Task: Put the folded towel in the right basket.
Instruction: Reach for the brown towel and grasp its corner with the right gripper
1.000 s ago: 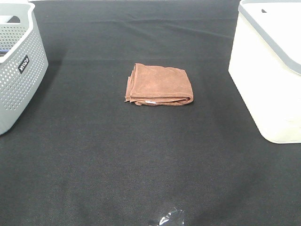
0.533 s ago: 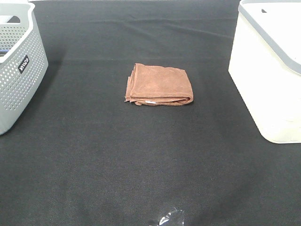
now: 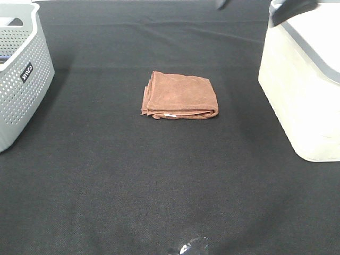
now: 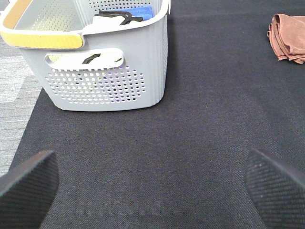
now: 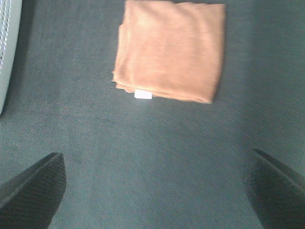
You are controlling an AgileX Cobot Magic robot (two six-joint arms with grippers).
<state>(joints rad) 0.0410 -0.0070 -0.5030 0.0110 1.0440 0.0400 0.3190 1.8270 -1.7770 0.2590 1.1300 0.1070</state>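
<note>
The folded brown towel (image 3: 179,95) lies flat on the black cloth in the middle of the table; it also shows in the right wrist view (image 5: 171,50) and at the edge of the left wrist view (image 4: 289,37). The right basket (image 3: 305,79) is white with a grey rim and stands at the right edge. My right gripper (image 5: 155,191) is open above the cloth, with the towel ahead of its fingertips; part of that arm (image 3: 289,8) shows blurred at the top of the high view. My left gripper (image 4: 155,188) is open and empty near the grey basket.
A grey perforated basket (image 3: 18,74) stands at the left edge; in the left wrist view (image 4: 102,62) it holds blue and black items and has a yellow handle. The black cloth (image 3: 159,180) covers the table.
A blurred dark part of the right arm has come into the top right of the high view, above the white basket. The towel and both baskets have not moved.
</note>
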